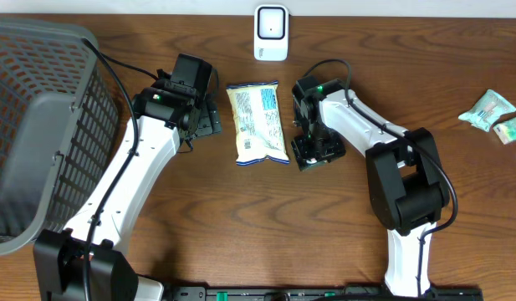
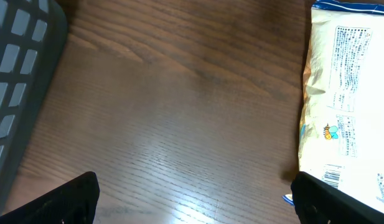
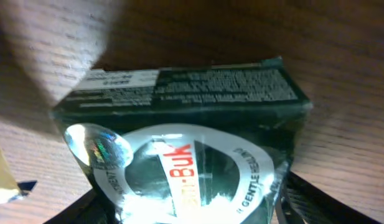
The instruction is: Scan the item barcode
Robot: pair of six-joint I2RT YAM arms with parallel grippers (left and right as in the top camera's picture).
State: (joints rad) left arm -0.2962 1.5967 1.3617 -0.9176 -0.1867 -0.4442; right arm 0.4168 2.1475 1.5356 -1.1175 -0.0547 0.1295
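My right gripper [image 1: 316, 150] [image 3: 192, 208] is shut on a dark green pack [image 1: 311, 155] [image 3: 192, 93] with a white ring and red letters, low over the table; its fingers press both sides. I cannot make out a barcode on the pack's printed side. The white scanner [image 1: 272, 33] stands at the table's back edge. A yellow-white snack bag [image 1: 258, 123] [image 2: 350, 106] lies flat between the arms, with a small barcode [image 2: 332, 175] showing near its lower corner. My left gripper [image 1: 204, 117] [image 2: 195, 199] is open and empty, just left of the bag.
A large grey mesh basket [image 1: 40, 125] [image 2: 17, 81] fills the left side of the table. Two light green packets [image 1: 490, 109] [image 1: 513, 128] lie at the far right edge.
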